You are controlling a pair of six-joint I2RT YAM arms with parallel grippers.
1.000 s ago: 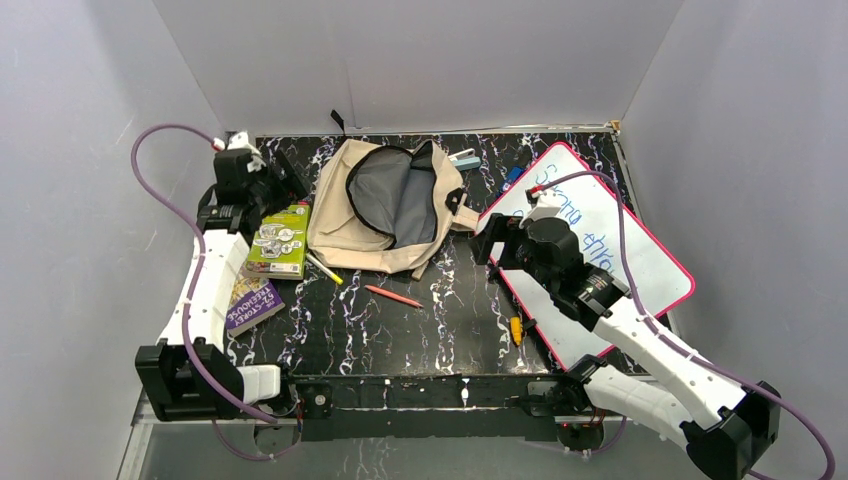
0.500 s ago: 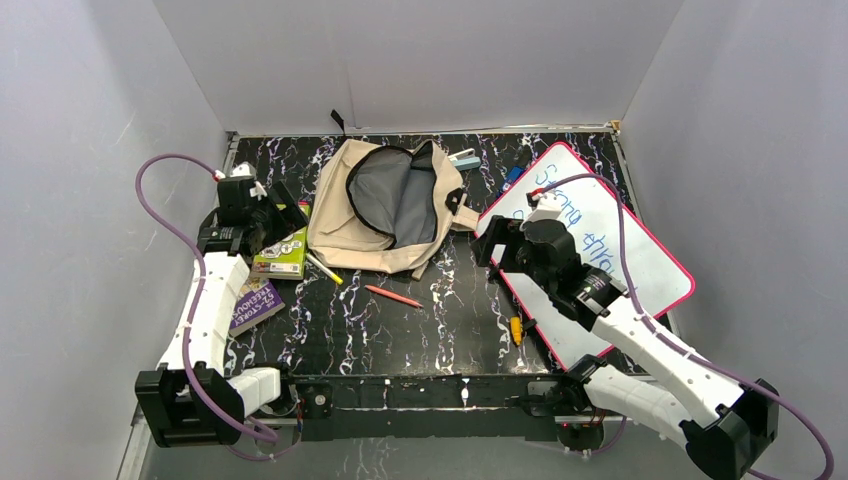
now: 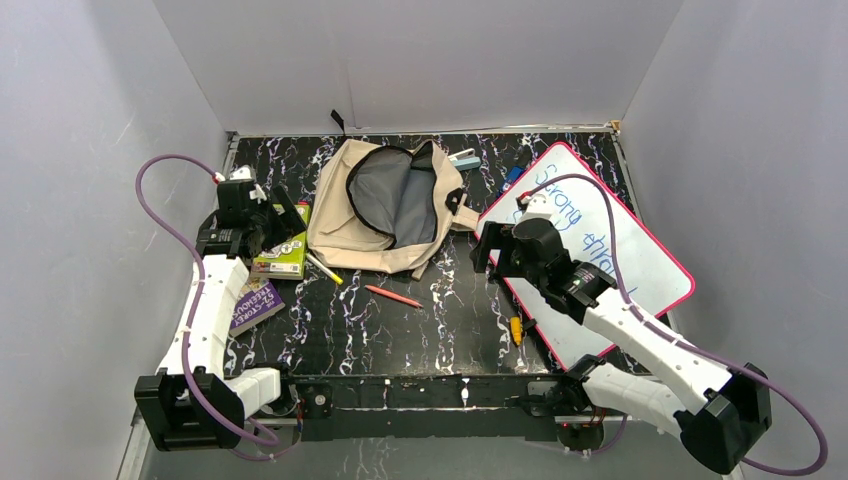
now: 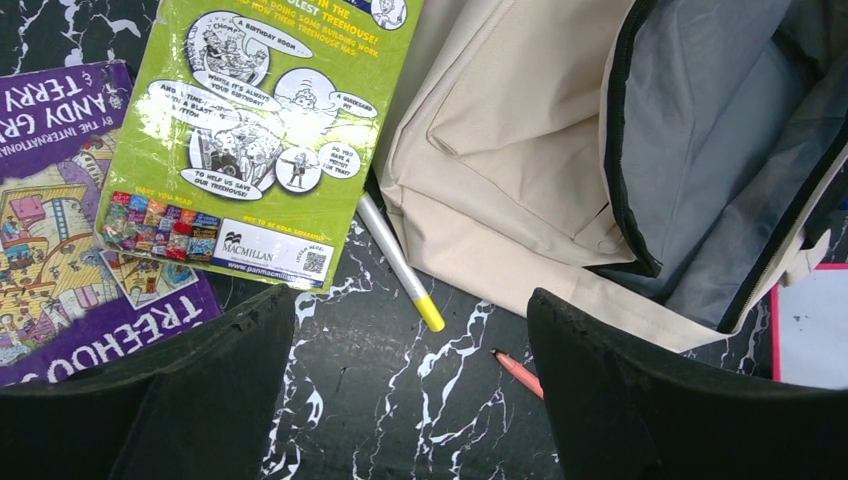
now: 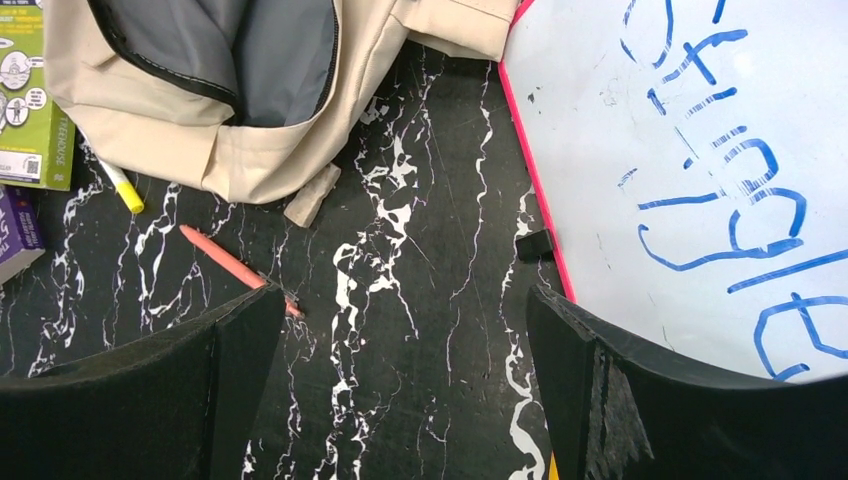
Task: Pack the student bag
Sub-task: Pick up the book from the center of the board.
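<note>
The student bag (image 3: 385,205) lies open at the back middle of the table, beige with its grey lining showing (image 4: 500,150) (image 5: 250,140). My left gripper (image 3: 278,212) hangs open over the green book (image 3: 280,250), just left of the bag. In the left wrist view its jaws (image 4: 410,310) stand wide above bare table, with nothing between them. My right gripper (image 3: 485,245) is open too, hovering between the bag and the pink-framed whiteboard (image 3: 600,250). Its jaws (image 5: 405,310) hold nothing.
A green book (image 4: 250,130) overlaps a purple book (image 4: 50,230) at the left. A yellow-tipped marker (image 4: 400,262) and a red pencil (image 3: 393,296) lie in front of the bag. A small yellow object (image 3: 516,328) sits by the whiteboard's near edge. Blue items (image 3: 465,160) lie to the right of the bag.
My left gripper has come from the back left corner toward the near side, over the green book. The right gripper has come down slightly. Both stay open.
</note>
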